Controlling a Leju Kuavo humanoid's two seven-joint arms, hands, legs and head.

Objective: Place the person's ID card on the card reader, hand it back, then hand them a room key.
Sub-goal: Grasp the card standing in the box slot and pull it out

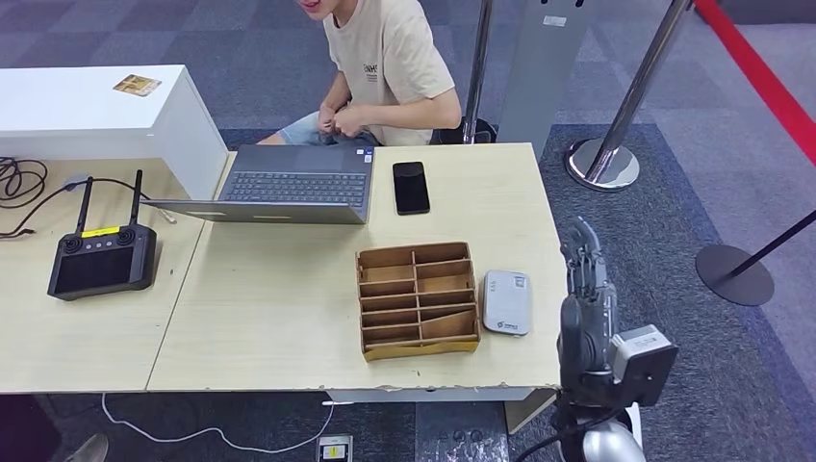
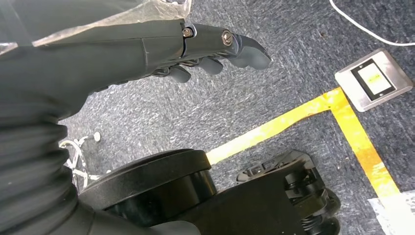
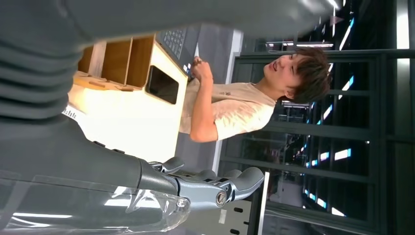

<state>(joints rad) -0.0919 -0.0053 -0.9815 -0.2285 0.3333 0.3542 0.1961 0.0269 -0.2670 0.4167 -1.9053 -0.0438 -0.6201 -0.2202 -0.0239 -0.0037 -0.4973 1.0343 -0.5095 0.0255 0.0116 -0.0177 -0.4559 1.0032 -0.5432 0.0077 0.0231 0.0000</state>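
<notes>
The white card reader (image 1: 506, 301) lies flat on the light wooden table (image 1: 279, 318), near its right edge, beside a wooden slotted organizer (image 1: 418, 298). My right hand (image 1: 583, 265) is raised just off the table's right edge, to the right of the reader, fingers stretched out and holding nothing; the right wrist view shows this right hand (image 3: 215, 185) with straight fingers. A person in a beige T-shirt (image 1: 385, 63) sits behind the table with both hands together at their lap (image 1: 344, 120). My left hand (image 2: 210, 49) hangs over the carpet, fingers loosely apart and empty. I cannot make out an ID card or a room key.
An open laptop (image 1: 289, 183) and a black phone (image 1: 411, 187) lie at the table's far side. A black remote controller (image 1: 101, 260) sits on the left table, next to a white box (image 1: 96, 111). Stanchion posts (image 1: 604, 159) stand on the carpet at the right.
</notes>
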